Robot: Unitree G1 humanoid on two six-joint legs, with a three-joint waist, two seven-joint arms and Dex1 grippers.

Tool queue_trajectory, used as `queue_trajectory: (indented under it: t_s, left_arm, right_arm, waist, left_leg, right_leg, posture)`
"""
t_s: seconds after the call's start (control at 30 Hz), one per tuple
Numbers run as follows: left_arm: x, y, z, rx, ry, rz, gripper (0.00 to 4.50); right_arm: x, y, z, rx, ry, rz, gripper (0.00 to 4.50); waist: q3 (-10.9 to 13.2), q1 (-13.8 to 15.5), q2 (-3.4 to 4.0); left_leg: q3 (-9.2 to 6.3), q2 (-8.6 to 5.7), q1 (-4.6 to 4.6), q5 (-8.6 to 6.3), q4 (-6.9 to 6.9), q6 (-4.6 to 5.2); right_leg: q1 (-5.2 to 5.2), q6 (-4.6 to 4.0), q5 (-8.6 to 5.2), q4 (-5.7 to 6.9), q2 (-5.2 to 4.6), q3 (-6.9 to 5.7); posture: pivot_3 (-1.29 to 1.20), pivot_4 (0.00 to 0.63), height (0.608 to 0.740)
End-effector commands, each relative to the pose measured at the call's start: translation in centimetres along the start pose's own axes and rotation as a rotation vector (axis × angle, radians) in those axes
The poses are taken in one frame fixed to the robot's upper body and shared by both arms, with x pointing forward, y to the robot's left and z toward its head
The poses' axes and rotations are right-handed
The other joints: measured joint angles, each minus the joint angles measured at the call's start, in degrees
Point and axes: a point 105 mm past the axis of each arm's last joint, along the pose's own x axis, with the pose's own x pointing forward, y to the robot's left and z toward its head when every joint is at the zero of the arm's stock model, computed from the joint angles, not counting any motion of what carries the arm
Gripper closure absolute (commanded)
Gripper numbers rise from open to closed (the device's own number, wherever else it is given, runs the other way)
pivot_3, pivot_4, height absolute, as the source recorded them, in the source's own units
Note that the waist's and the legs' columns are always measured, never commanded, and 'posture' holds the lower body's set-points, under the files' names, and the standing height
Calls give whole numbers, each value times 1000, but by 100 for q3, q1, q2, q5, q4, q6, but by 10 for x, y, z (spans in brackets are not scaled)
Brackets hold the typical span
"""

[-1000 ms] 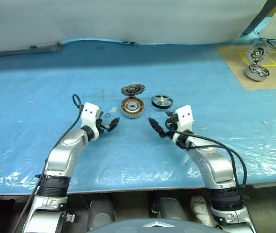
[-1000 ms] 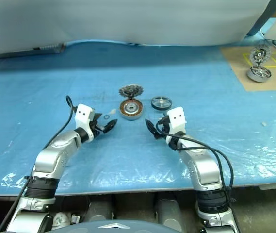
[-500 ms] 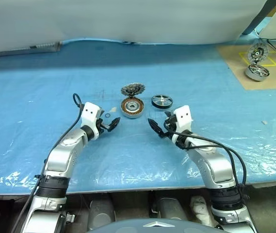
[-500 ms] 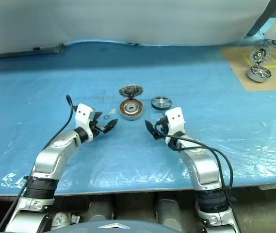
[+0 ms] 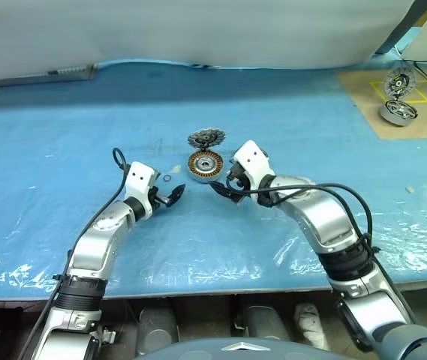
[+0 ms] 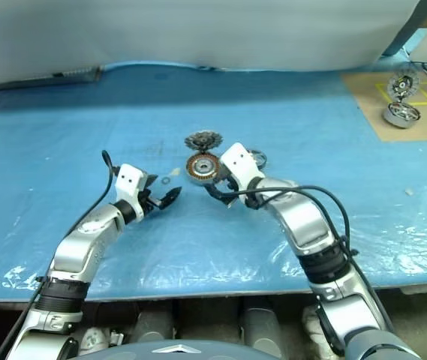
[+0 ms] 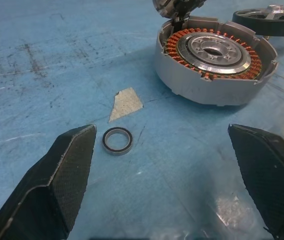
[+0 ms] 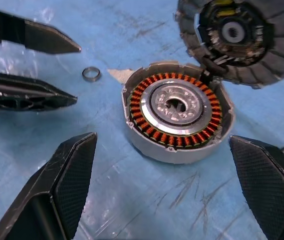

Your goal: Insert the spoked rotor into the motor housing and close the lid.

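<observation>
Near the lower middle of the frame, the left tool (image 5: 174, 196) and right tool (image 5: 219, 189) both gape wide, empty, above the blue tabletop (image 5: 63, 150). Just beyond sits the motor housing (image 5: 204, 165) (copper windings showing), its toothed lid (image 5: 206, 138) tilted behind it. The black-rimmed rotor (image 6: 256, 157) peeks out right of the right arm.

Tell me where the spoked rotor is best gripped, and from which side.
Probably across its black outer rim, coming from above: the spoked rotor lies flat on the blue sheet beside the motor housing, spoked face up. The right gripper, jaws open, is nearest.
</observation>
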Motion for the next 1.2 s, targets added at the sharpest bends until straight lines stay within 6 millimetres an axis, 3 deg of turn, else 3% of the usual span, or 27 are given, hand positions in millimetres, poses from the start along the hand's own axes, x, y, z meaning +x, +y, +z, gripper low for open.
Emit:
queue_trajectory:
  t_s: [0.03,0.23,0.5,1.07,1.2]
  left_arm:
    - [-3,-2,13,37,-57,-3,0]
    - [-5,-4,12,52,-70,-6,0]
    - [-9,-2,9,51,-70,7,0]
    - [-8,-1,8,40,-72,22,0]
    - [-7,-1,8,38,-76,26,0]
  right_arm:
    - [11,1,12,-44,20,35,28]
    - [38,-4,27,-103,59,56,28]
    - [54,-2,27,-114,67,90,28]
    - [59,4,4,-168,203,157,28]
    - [62,-1,-5,-181,268,156,859]
  waist:
    - [0,-3,0]
    - [0,-22,0]
    - [0,-1,0]
    - [0,-10,0]
    - [0,-12,0]
  left_leg:
    - [0,0,0,0,0,0]
    - [1,3,0,0,4,0]
    - [1,6,2,0,7,1]
    - [1,12,6,0,23,1]
    - [1,13,7,0,29,1]
  right_leg:
    - [0,0,0,0,0,0]
    - [0,-4,0,6,1,0]
    - [-1,-7,0,5,0,-6]
    - [-1,-12,2,18,1,-6]
    - [0,-13,3,22,1,-6]
  posture:
    - [0,150,740]
    - [0,150,740]
    - [0,150,740]
    - [0,150,740]
    - [0,150,740]
